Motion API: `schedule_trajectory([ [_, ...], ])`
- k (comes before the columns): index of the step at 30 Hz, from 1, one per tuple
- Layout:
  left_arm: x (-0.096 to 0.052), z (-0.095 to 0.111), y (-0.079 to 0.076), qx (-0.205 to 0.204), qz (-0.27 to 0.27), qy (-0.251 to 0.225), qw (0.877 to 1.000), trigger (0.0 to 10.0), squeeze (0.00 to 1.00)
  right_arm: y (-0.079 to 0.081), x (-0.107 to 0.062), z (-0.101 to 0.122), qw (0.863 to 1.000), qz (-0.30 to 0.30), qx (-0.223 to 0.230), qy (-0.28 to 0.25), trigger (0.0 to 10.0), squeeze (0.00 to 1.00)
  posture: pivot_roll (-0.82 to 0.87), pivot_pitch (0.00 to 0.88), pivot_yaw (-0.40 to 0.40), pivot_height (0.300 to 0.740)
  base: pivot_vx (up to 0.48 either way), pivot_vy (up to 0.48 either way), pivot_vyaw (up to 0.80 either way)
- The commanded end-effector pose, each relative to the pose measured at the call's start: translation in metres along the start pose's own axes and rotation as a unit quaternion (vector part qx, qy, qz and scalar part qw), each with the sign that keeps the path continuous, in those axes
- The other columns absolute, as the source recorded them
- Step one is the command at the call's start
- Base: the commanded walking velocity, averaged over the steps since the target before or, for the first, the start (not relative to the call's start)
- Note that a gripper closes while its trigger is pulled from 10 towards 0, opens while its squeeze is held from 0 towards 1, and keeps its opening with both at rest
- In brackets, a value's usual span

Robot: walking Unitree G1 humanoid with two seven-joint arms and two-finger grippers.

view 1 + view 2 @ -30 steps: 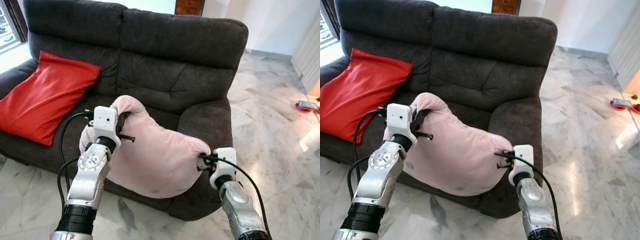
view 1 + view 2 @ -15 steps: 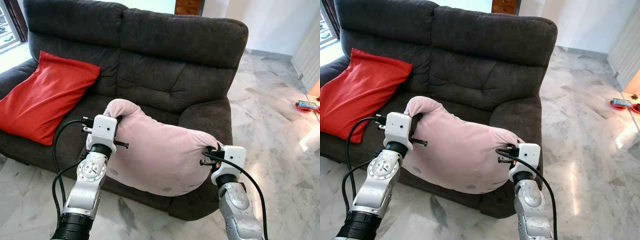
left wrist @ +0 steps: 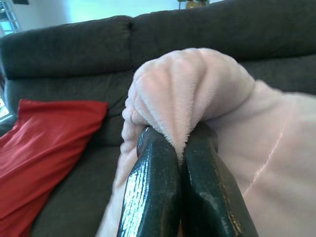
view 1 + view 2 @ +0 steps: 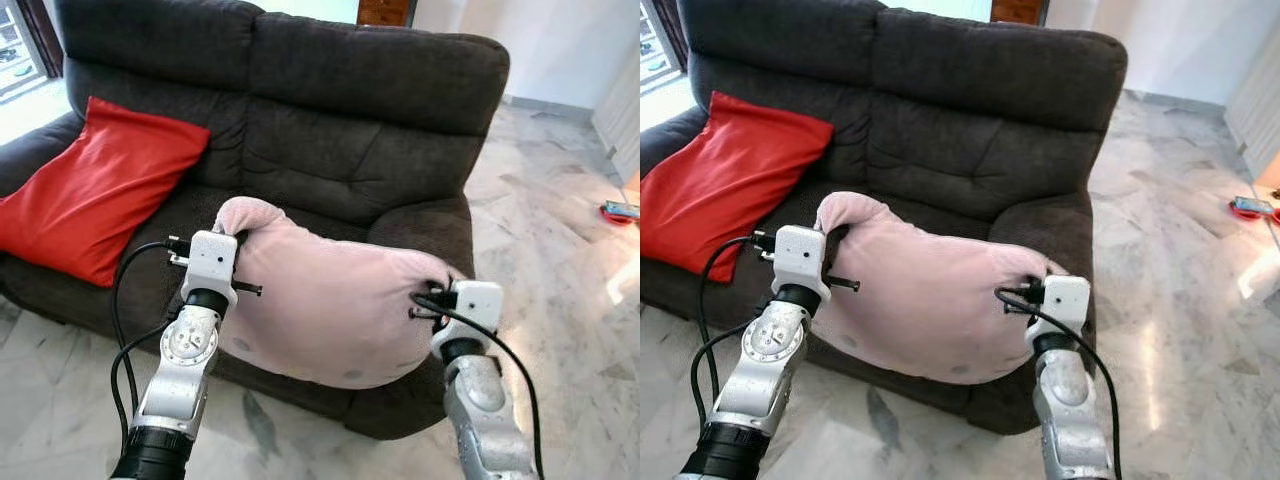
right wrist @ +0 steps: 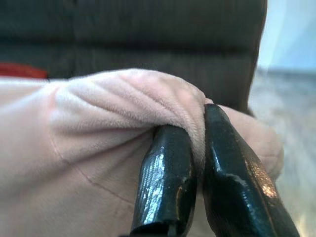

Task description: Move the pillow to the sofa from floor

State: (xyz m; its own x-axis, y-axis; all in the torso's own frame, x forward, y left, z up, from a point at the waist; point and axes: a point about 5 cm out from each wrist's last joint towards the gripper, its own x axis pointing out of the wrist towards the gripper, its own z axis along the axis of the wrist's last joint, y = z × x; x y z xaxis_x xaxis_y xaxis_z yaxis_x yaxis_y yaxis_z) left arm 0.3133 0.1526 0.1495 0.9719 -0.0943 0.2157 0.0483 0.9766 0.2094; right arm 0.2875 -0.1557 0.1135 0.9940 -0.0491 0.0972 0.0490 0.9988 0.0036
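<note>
Left gripper (image 3: 177, 148) pinches the pink pillow (image 4: 330, 305) at one upper corner; right gripper (image 5: 197, 143) is clamped on the opposite corner. The pillow hangs between them, long axis running side to side, clear of the floor and in front of the seat edge, possibly brushing it. Behind lies the dark sofa (image 4: 340, 90), with a red cushion (image 4: 95, 185) on its left seat.
</note>
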Motion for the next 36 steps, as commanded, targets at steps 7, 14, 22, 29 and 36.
schedule_trajectory([
  [7, 0.006, 0.019, -0.001, -0.001, -0.002, -0.046, 0.999, 10.0, 0.0, -0.003, 0.005, 0.026, 0.998, -0.012, -0.008, -0.062, 10.0, 0.0, 0.04, 0.0, -0.077, 0.74, 0.0, 0.0, 0.0],
  [14, 0.007, 0.017, -0.001, -0.004, 0.002, -0.04, 0.999, 10.0, 0.0, -0.003, 0.003, 0.016, 0.999, -0.019, 0.001, -0.037, 10.0, 0.0, 0.05, 0.0, -0.075, 0.74, 0.0, 0.034, 0.0],
  [22, 0.007, 0.016, 0.001, -0.005, 0.007, -0.037, 0.999, 10.0, 0.0, -0.001, 0.005, 0.013, 1.0, -0.021, 0.008, -0.019, 10.0, 0.0, 0.05, 0.0, -0.074, 0.74, 0.0, 0.345, -0.28],
  [29, 0.007, 0.015, 0.002, -0.007, 0.01, -0.035, 0.999, 10.0, 0.0, 0.0, 0.006, 0.013, 0.999, -0.023, 0.008, -0.021, 10.0, 0.0, 0.05, 0.0, -0.074, 0.74, 0.0, 0.372, -0.11],
  [36, 0.007, 0.015, 0.003, -0.009, 0.012, -0.033, 0.999, 10.0, 0.0, 0.002, 0.009, 0.013, 1.0, -0.02, 0.011, -0.012, 10.0, 0.0, 0.05, 0.0, -0.075, 0.74, 0.0, 0.368, -0.44],
])
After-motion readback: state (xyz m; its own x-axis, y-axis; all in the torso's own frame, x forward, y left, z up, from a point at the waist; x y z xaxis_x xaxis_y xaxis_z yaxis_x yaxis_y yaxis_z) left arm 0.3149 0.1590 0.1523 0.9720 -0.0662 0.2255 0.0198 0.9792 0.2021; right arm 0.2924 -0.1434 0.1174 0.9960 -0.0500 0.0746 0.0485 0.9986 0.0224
